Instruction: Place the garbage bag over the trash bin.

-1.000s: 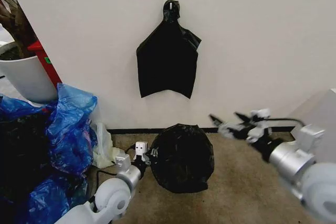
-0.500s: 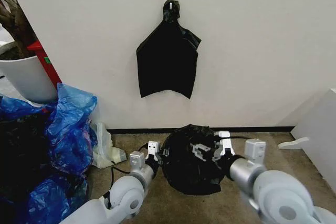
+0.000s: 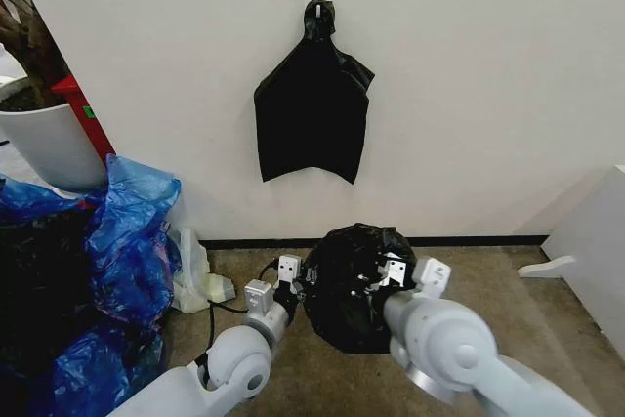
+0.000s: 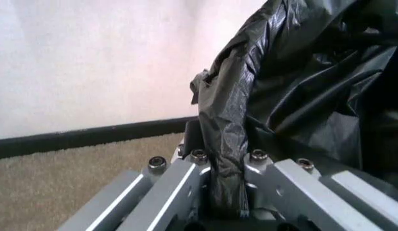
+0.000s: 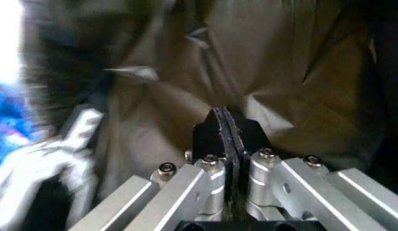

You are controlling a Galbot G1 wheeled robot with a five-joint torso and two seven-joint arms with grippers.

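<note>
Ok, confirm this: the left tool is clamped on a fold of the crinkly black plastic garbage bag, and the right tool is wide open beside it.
Not quite. The left tool is clamped on a fold of the crinkly black plastic garbage bag, but the right tool is shut, pads pressed together against the bag, as the right wrist view shows.

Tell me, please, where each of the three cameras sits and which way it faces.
Head view: on the robot's head, facing forward and down at the garbage bag on the floor by the wall; both arms show, left claw and right claw at the bag.
Left wrist view: on the left wrist, along its fingers, shut on a fold of bag.
Right wrist view: on the right wrist, along its shut pads, against the bag.
All share the garbage bag.
</note>
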